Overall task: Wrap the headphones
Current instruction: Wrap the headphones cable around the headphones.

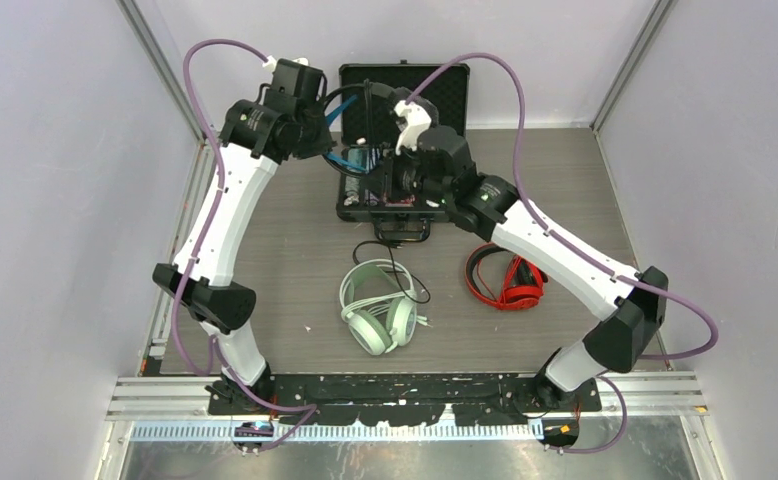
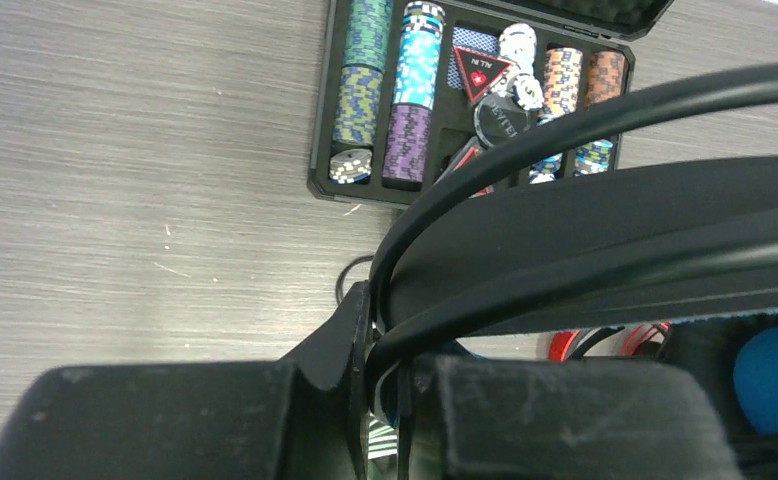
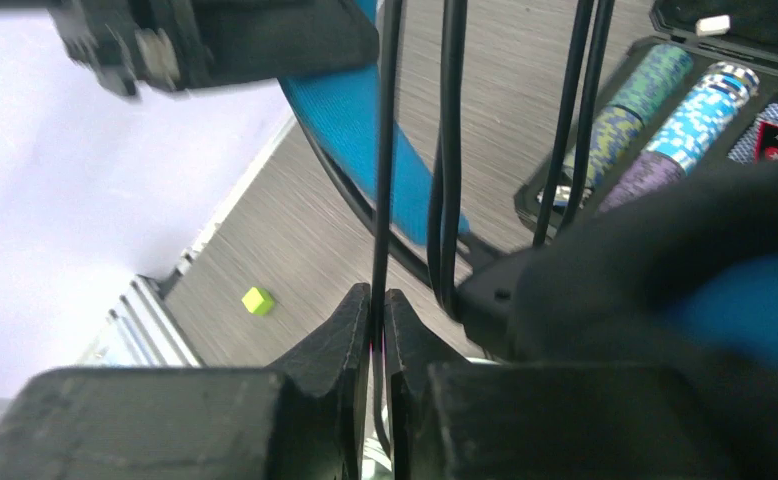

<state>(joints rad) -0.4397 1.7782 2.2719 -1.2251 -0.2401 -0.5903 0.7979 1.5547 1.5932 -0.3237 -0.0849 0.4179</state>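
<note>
Above the open case (image 1: 452, 92) at the far side of the table (image 1: 275, 260), both arms hold the black headphones (image 2: 615, 235) in the air, its blue-lined headband between the two grippers. The left gripper (image 2: 383, 335) has its fingers closed tight on the headband. The right gripper (image 3: 377, 312) pinches a strand of the black cable, its fingers nearly together, with more strands hanging beside it. Poker chips (image 2: 415, 70) fill the case in rows. The mint-green headphones (image 1: 377, 305) lie on the table nearer the arm bases. The red headphones (image 1: 505, 280) lie to their right, not touching them.
</note>
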